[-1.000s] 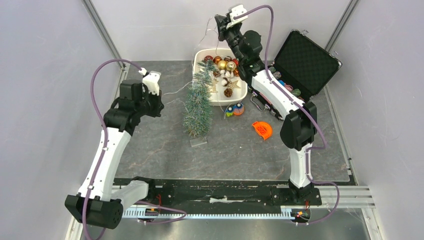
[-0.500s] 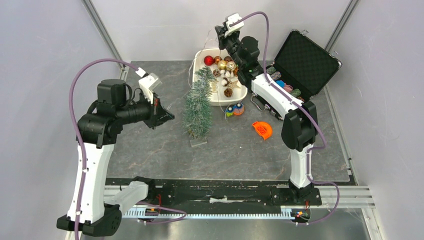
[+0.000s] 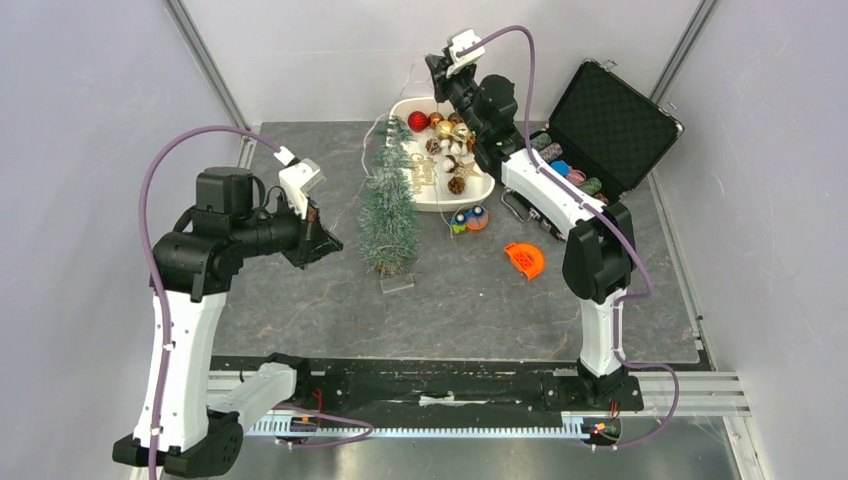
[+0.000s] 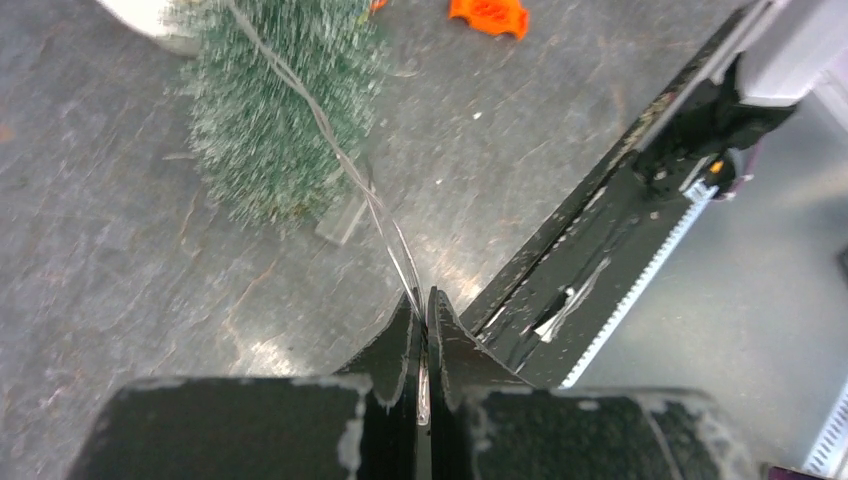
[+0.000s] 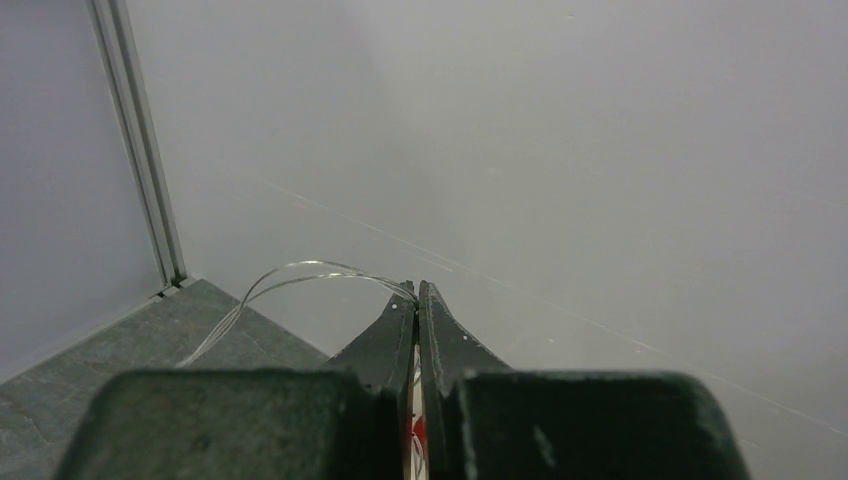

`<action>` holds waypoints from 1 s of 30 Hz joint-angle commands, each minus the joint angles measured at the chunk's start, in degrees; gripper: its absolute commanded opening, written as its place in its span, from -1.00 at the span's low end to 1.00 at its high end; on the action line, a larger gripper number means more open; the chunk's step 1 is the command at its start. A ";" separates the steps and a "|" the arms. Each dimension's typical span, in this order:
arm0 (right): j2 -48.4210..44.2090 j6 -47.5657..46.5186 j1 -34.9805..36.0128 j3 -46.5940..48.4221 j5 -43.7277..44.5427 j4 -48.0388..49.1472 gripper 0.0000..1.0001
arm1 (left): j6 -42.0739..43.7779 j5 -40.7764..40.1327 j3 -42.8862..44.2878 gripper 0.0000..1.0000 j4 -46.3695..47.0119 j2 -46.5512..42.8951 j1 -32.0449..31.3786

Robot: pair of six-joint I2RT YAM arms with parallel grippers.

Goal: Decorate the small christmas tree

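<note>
Green tree [image 3: 388, 215] tip further left than before

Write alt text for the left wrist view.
The left gripper is shut on a thin silvery wire that runs up across the small christmas tree on the grey table. An orange object lies at the top edge.

You've lifted the left arm at the left of the top view. The left gripper [image 3: 322, 243], pinched on the thin wire [image 4: 340, 150], now sits lower and nearer mid-frame, just left of the small christmas tree [image 3: 388, 215]. The tree has edged leftward, uncovering a red ball [image 3: 418, 122]. At the top of the frame the right gripper [image 3: 435, 65] has dipped slightly.
</note>
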 commanded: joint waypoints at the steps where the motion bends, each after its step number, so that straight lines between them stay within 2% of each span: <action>1: -2.92 -0.06 1.33 -2.49 -1.81 3.04 -1.00 | 3.82 -9.78 -7.57 -0.95 4.85 0.41 0.29; 3: -2.93 -0.68 2.04 -3.18 -2.10 3.06 -1.00 | 3.76 -12.85 -10.94 -0.95 6.98 0.94 0.99; 5: -2.78 -1.33 2.80 -3.54 -2.32 3.04 -1.00 | 3.64 -12.30 -12.51 -0.95 7.93 1.08 1.57; 8: -2.32 -1.89 3.67 -3.72 -2.62 2.91 -1.00 | 3.59 -11.62 -13.49 -0.95 8.90 1.04 1.84; 17: -0.20 -2.66 5.51 -3.72 -3.18 2.77 -1.00 | 3.87 -17.19 -17.23 -0.95 14.45 2.41 3.49; 22: 0.16 -2.17 5.53 -2.49 -1.15 2.90 -1.00 | 2.76 -16.73 -15.99 -0.95 18.21 5.49 5.61; 25: 0.20 -2.88 5.51 -1.80 1.64 2.01 -1.00 | 1.84 -16.48 -14.30 -0.95 21.06 7.87 9.78; 27: 0.07 -3.67 5.53 -1.55 3.53 1.19 -1.00 | 1.18 -15.14 -13.04 -0.96 22.50 9.77 13.27; 30: -1.08 -4.94 5.53 -2.94 6.54 1.10 -1.00 | 1.13 -10.35 -12.05 -0.95 23.99 12.17 14.00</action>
